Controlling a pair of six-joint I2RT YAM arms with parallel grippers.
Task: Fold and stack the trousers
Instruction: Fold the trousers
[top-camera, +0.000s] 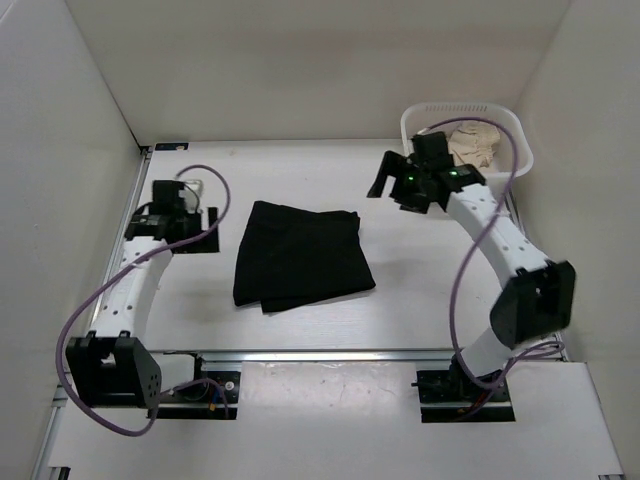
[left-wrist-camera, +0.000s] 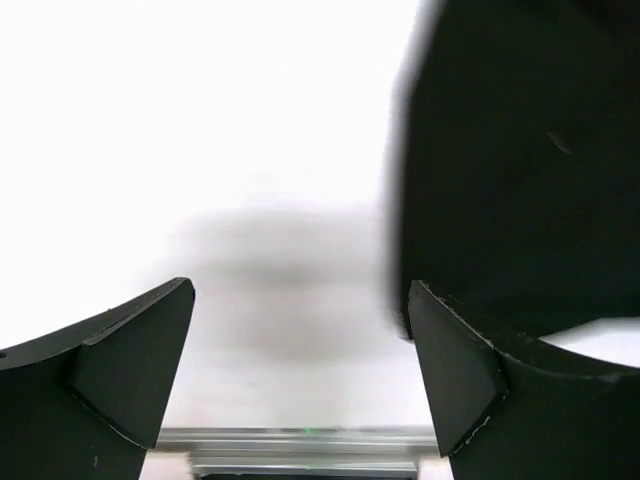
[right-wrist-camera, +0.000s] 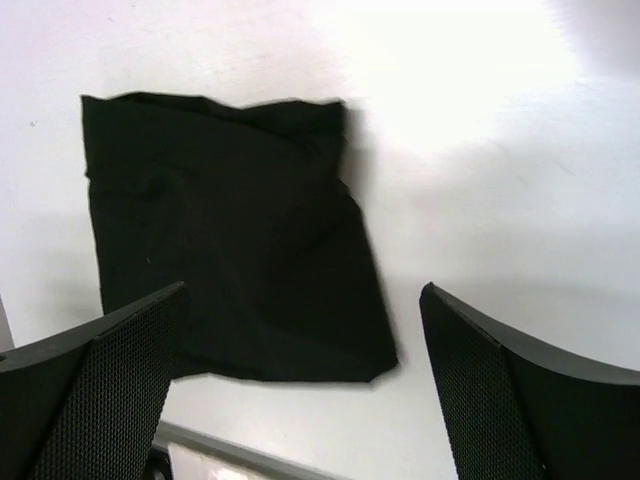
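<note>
The trousers (top-camera: 300, 255) lie folded into a rough black square, flat on the table (top-camera: 420, 290), about mid-table and slightly toward the left edge. The layers do not line up exactly: a lower edge sticks out at the side facing the near edge. Nothing touches them.

The right gripper (right-wrist-camera: 302, 290) is lifted off the table, between the trousers and the far right corner and well apart from the cloth. Its fingers (right-wrist-camera: 110, 390) are spread wide with nothing between them. The right wrist view looks down past them onto the folded square.

The left gripper (left-wrist-camera: 300, 290) is by the left edge, apart from the trousers. Its fingers (left-wrist-camera: 120, 370) are also parted and grasp nothing, with only bare white table and a metal rail (left-wrist-camera: 300, 440) between them.

A white basket (top-camera: 415, 120) sits in the far right corner, just behind the right gripper, with beige cloth (top-camera: 475, 142) bunched inside. Purple cables (top-camera: 465, 270) run along both arms.
</note>
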